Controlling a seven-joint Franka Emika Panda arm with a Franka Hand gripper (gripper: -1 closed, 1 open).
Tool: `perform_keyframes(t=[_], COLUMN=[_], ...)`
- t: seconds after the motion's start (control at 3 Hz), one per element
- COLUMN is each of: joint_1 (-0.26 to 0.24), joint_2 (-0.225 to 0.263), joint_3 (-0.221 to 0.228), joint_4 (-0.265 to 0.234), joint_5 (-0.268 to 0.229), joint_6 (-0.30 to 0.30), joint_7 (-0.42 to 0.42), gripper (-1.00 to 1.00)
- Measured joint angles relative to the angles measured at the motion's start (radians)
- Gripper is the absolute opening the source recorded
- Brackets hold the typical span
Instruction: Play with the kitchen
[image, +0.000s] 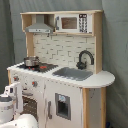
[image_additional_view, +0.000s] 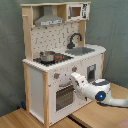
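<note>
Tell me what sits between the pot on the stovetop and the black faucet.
In both exterior views, the pot and faucet are separated by a red-ringed burner and the grey sink.

I count one kitchen (image_additional_view: 50, 70), one pot (image_additional_view: 47, 56) at nine o'clock of its one faucet (image_additional_view: 74, 38), two knobs (image_additional_view: 56, 76).

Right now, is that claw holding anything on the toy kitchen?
It cannot be told. The claw is against the kitchen front near the oven door, its tips hidden.

In the second exterior view, a pot (image_additional_view: 47, 56) sits on the kitchen (image_additional_view: 37, 100) stovetop, left of the sink (image_additional_view: 80, 51).
</note>
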Motion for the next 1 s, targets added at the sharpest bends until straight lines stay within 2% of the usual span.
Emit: perform_keyframes(t=[0.33, 0.67, 1.0], joint_1=[0.054, 0.135, 0.193], joint_2=[0.0, -0.004, -0.006], joint_3=[-0.036, -0.049, -0.066], joint_4=[-0.004, -0.038, -0.06], joint_5=[-0.001, -0.005, -0.006], joint_6=[-0.005, -0.028, -0.062], joint_7=[-0.078, -0.145, -0.232], gripper=[1.0, 1.0, 1.0])
